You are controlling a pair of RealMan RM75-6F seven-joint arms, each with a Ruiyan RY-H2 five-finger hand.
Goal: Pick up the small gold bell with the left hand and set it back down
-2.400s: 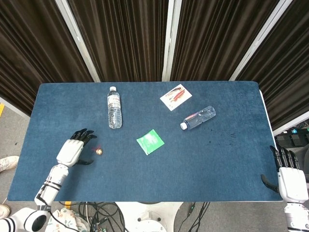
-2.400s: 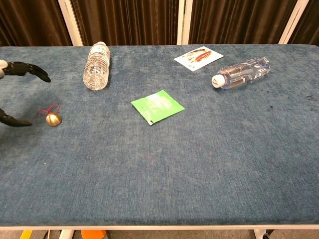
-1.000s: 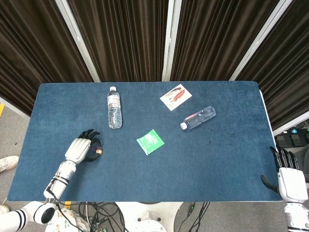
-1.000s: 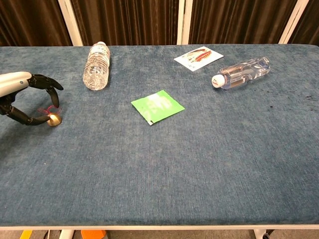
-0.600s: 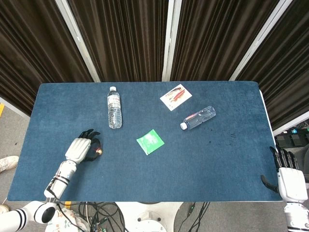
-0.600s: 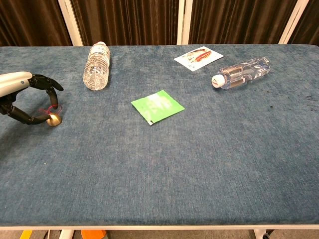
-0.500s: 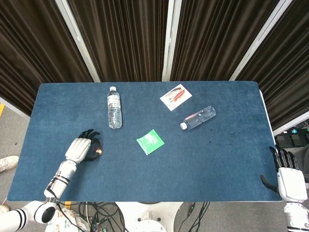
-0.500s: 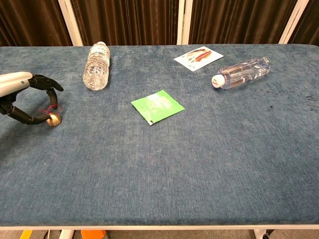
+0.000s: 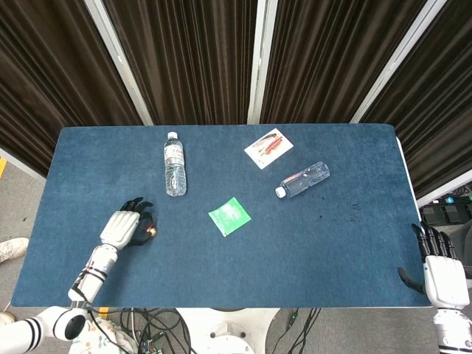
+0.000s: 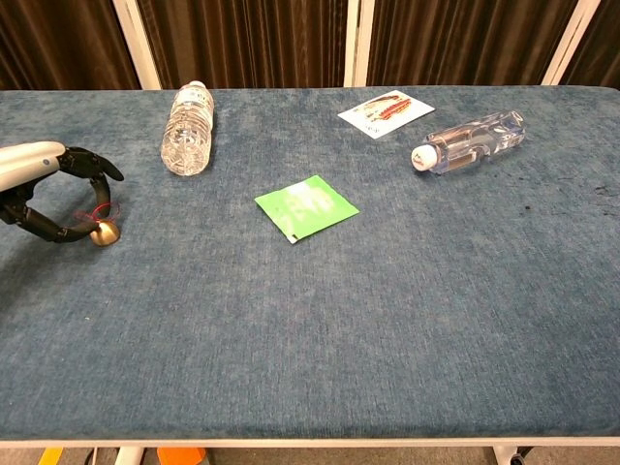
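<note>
The small gold bell (image 10: pixel 103 232) with its red loop sits on the blue cloth on the table's left side, also seen as the bell (image 9: pixel 151 231) in the head view. My left hand (image 10: pixel 53 189) curves around it from the left. The thumb tip touches the bell's left side and the other fingers (image 10: pixel 97 170) arch above it, apart from it. The bell rests on the table, not lifted. My left hand (image 9: pixel 124 226) lies low on the cloth. My right hand (image 9: pixel 441 269) hangs off the table's front right corner, fingers spread, holding nothing.
A water bottle (image 10: pixel 186 128) lies behind the bell. A green packet (image 10: pixel 306 207) lies mid-table, a printed card (image 10: pixel 386 108) at the back, and a second bottle (image 10: pixel 469 140) to the right. The table edge (image 9: pixel 44 221) runs well away on the left.
The left hand came in from the left over the bell and lowered around it; its thumb now touches the bell, which stayed in place. The right hand has not moved.
</note>
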